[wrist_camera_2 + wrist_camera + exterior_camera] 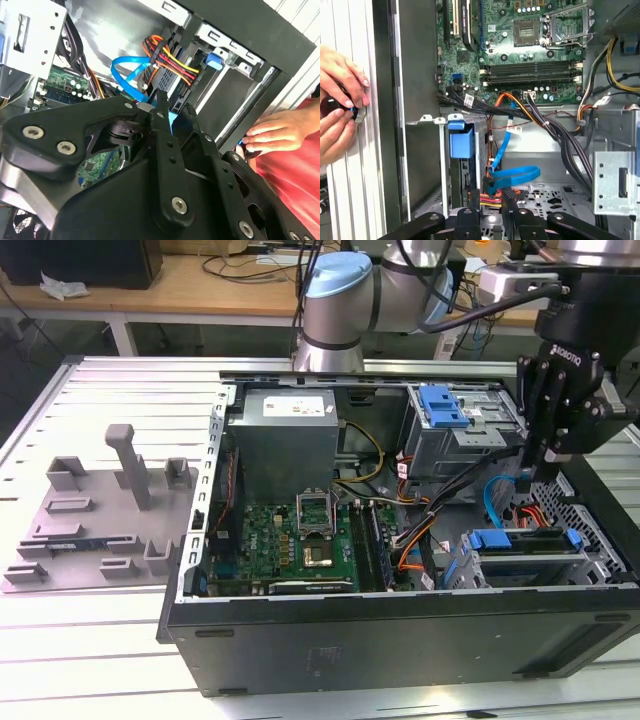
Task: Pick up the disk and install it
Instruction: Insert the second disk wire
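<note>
Black two-finger gripper [537, 472]: fingers part open, empty, above silver, blue-bracketed disk [525, 550] seated in its bay. Risk: snagging the blue flat cable [507, 150] nearby

Robot lab or workshop, open computer case [400, 640] on a slotted metal table [90, 640], wooden bench [200, 285] with cables behind, robot arm [335, 310].

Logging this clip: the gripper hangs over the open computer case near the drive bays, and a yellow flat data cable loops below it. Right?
Not quite. In the first wrist view the looping flat cable is blue, not yellow. The rest holds: the exterior view shows the gripper above the open computer case, near the drive bays.
</note>
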Controlling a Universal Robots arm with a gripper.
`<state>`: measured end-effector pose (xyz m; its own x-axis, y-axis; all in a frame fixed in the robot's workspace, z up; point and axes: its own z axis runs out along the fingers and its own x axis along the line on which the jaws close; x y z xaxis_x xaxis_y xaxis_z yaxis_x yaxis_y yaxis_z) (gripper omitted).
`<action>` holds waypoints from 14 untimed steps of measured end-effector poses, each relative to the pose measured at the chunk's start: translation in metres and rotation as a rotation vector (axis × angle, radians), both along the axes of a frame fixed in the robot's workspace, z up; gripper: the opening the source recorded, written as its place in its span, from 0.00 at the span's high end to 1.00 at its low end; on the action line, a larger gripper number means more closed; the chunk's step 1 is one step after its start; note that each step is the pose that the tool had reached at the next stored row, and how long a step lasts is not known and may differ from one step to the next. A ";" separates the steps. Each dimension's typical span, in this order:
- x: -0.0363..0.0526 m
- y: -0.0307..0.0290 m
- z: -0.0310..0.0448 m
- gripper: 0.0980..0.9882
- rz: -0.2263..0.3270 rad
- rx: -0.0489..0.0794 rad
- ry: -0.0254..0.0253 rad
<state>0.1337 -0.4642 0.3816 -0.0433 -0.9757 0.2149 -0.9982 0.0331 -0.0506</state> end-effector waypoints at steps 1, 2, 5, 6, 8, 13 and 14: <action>-0.0007 -0.0003 -0.0001 0.76 0.000 0.000 0.0002; -0.0011 -0.0006 -0.0005 0.76 0.000 0.000 0.0003; -0.0011 -0.0007 -0.0008 0.76 0.000 -0.003 0.0174; -0.0011 -0.0007 -0.0010 0.76 0.000 -0.003 0.0205; -0.0012 -0.0007 -0.0028 0.76 0.000 -0.004 0.0220; -0.0011 0.0056 -0.0057 0.76 0.000 -0.027 0.0220; -0.0012 0.0085 -0.0058 0.76 0.000 -0.036 0.0220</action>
<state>0.1325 -0.4557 0.3759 -0.0382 -0.9672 0.2511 -0.9991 0.0318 -0.0298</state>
